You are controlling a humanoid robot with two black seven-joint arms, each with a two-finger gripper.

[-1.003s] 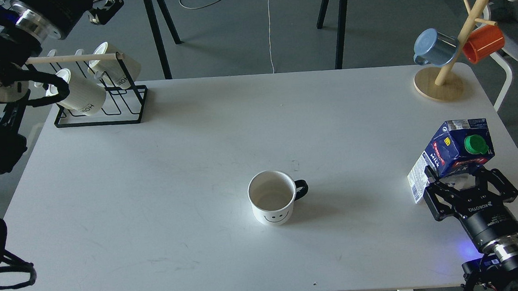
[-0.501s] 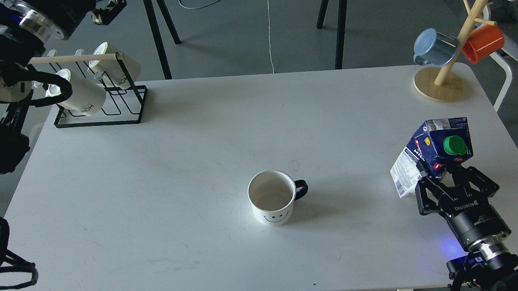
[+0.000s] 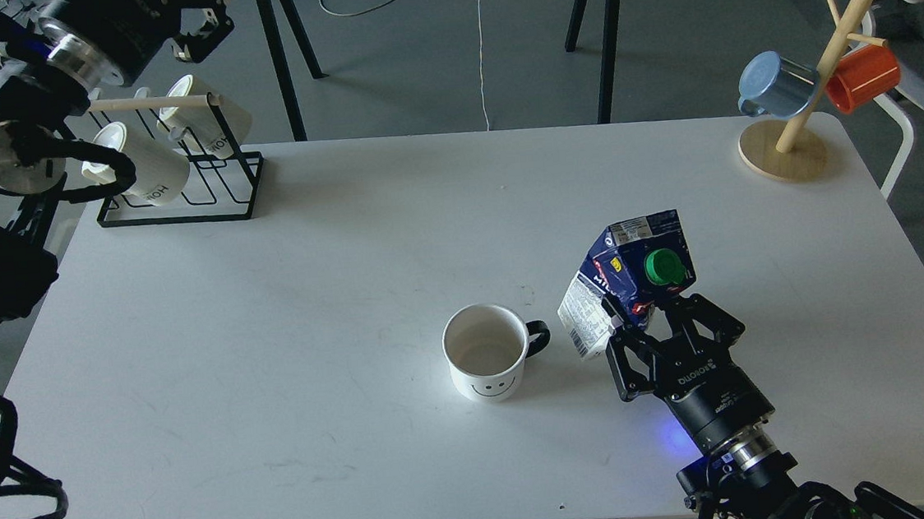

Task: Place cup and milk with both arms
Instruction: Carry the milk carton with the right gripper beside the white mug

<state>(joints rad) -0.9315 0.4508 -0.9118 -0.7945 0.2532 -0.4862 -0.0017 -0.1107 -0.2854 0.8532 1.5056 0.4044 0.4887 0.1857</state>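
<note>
The white cup [image 3: 487, 362] with a black handle and a smiley face stands upright and empty at the middle front of the white table [image 3: 345, 244]. My right gripper [image 3: 661, 311] is shut on the dark blue milk carton [image 3: 627, 279]. It holds the carton tilted, green cap facing me, just right of the cup's handle. My left gripper [image 3: 200, 20] is raised at the top left above the mug rack. It is partly cut off by the view's edge, and I cannot tell how its fingers stand.
A black wire rack [image 3: 180, 191] with white mugs stands at the back left corner. A wooden mug tree [image 3: 783, 153] with a blue mug [image 3: 776, 84] and an orange mug [image 3: 862, 77] stands at the back right corner.
My right gripper has carried the milk carton leftward from the table's right edge to just beside the cup. My left arm has shifted slightly. The cup has not moved.
</note>
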